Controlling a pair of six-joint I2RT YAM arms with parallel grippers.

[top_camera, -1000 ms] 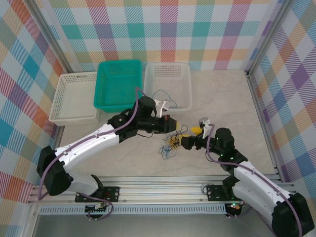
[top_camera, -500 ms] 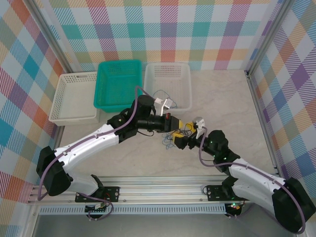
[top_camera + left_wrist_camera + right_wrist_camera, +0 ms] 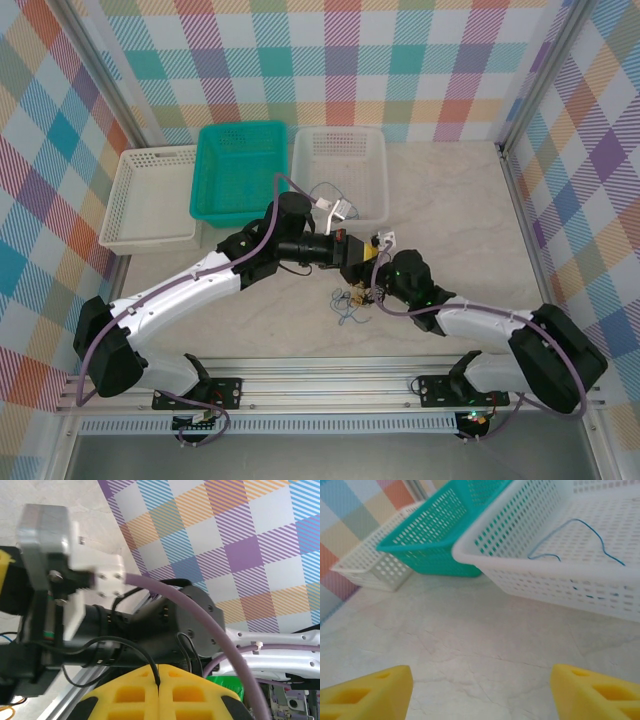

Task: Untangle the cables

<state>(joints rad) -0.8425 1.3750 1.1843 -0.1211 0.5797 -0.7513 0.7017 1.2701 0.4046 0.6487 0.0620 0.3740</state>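
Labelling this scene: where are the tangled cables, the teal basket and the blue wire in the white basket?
cables (image 3: 352,300), top external view, middle of the clump.
teal basket (image 3: 440,535), right wrist view, side wall.
blue wire (image 3: 576,519), right wrist view, top of its arch.

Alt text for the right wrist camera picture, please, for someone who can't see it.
The right gripper hangs open over a table, its yellow fingertips wide apart with nothing between them. Beyond sit a white basket holding a blue cable, a teal basket and a second white basket.

Looks past the left claw (image 3: 159,682), yellow fingers pressed together, onto the right arm (image 3: 165,625), black, crossed by a purple cable (image 3: 200,614); plaid wall (image 3: 225,530) behind, pale bench (image 3: 60,492) top left.
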